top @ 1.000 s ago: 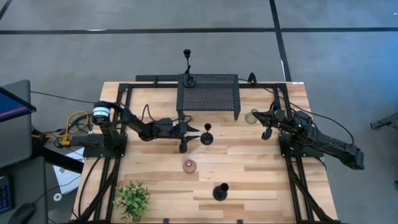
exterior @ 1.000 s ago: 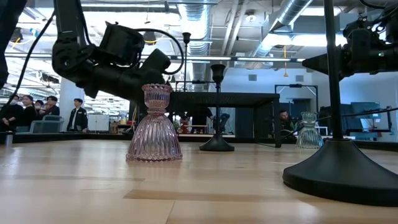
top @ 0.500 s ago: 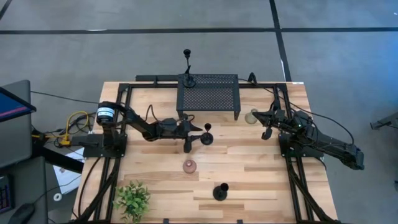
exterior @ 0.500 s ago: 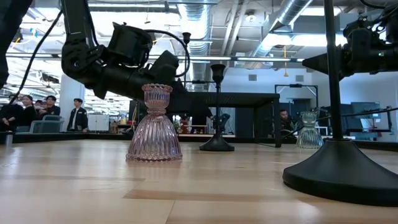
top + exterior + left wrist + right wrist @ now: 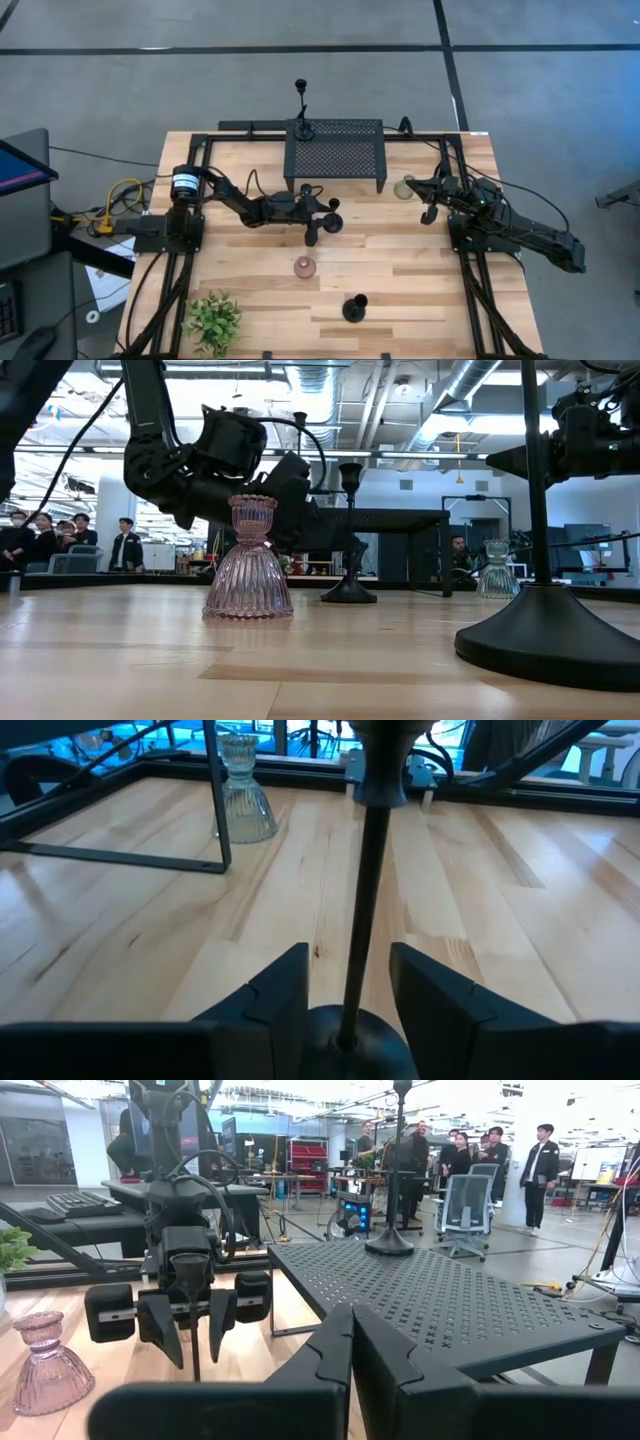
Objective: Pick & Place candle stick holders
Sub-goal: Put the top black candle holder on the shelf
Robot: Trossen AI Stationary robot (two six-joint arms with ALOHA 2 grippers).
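Three slim black candlesticks show. One (image 5: 333,214) stands on its round base mid-table, also in the low view (image 5: 349,530). One (image 5: 301,110) stands on the black mesh stand (image 5: 335,155) at the far edge. One (image 5: 353,308) stands near the front edge. My left gripper (image 5: 324,219) is open, low over the table. Its fingers (image 5: 285,988) stand on either side of the middle candlestick's stem (image 5: 366,910) without touching it, well above its base. My right gripper (image 5: 429,212) is shut and empty at the right, near a clear glass holder (image 5: 404,188).
A pink glass holder (image 5: 304,267) stands in front of the middle candlestick. A small green plant (image 5: 213,318) sits at the front left corner. The mesh stand's legs are just behind my left gripper. People stand in the room beyond the table.
My left gripper has moved toward the table's right edge, up to the middle candlestick, and its fingers now stand on either side of the stem. The candlestick has stayed where it was.
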